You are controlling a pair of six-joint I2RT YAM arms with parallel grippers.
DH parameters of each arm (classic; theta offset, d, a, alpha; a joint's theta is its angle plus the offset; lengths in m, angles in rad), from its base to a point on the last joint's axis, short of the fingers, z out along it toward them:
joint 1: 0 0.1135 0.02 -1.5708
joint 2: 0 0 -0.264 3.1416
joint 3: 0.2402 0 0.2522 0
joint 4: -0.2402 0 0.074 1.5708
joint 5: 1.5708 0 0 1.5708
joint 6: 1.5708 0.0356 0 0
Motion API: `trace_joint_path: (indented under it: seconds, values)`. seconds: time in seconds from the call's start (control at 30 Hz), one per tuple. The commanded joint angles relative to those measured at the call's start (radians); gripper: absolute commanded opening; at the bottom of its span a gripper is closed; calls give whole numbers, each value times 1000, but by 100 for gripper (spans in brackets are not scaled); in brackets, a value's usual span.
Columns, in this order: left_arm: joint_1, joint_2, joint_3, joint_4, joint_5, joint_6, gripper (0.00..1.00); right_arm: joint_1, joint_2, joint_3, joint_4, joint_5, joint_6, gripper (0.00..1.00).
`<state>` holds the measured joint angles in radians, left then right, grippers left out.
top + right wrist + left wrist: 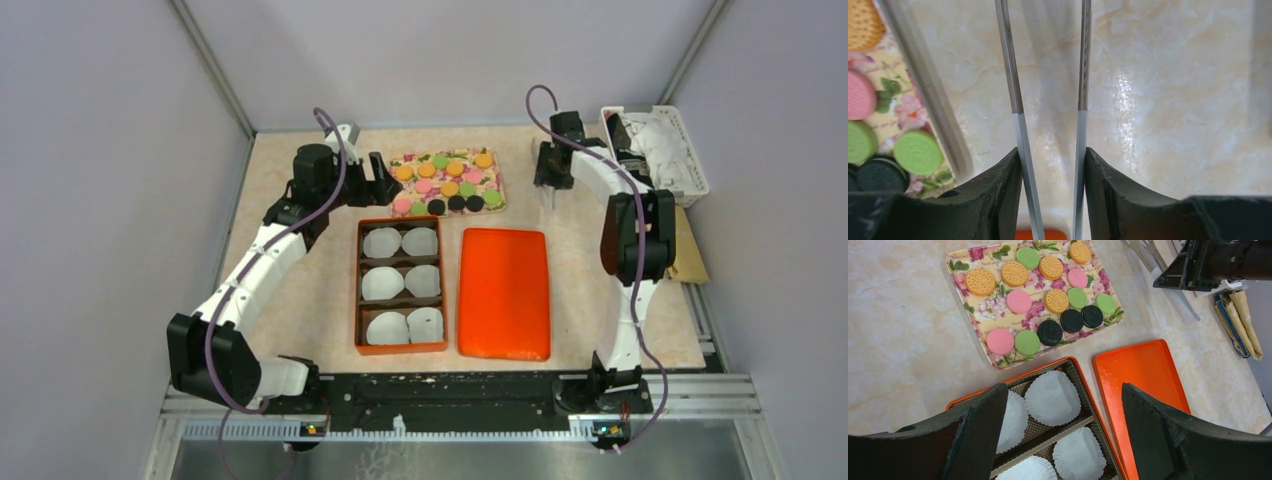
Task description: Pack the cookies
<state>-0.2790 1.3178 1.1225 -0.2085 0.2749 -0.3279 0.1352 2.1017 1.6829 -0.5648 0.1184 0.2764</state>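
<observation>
Several cookies (446, 182) in orange, pink, green and black lie on a floral tray (497, 205) at the back middle; they also show in the left wrist view (1048, 300). My left gripper (380, 180) is open and empty, just left of the tray; in its own view it (1063, 390) hangs above the orange box (1088, 390) of white paper cups (1053, 397). My right gripper (1052, 155) is part open, holding metal tongs (1018, 125), whose two arms point down at bare table right of the tray. A green cookie (918, 150) shows at that view's left.
The orange box (357, 290) holds several paper cups. Its orange lid (504, 292) lies flat to its right. A white basket (655, 150) stands at the back right, with a folded brown cloth (690, 260) near the right edge.
</observation>
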Motion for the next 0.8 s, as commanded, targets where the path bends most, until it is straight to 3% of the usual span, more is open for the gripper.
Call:
trace_joint_path:
  seconds: [0.0, 0.47, 0.77]
  values:
    - [4, -38, 2, 56, 23, -13, 90, 9, -147, 48, -13, -17, -17, 45]
    - [4, -48, -4, 59, 28, -20, 90, 18, -186, 16, -42, -64, -16, 49]
    - [4, -48, -9, 57, 13, -25, 90, 89, -273, -35, -5, -40, -33, 32]
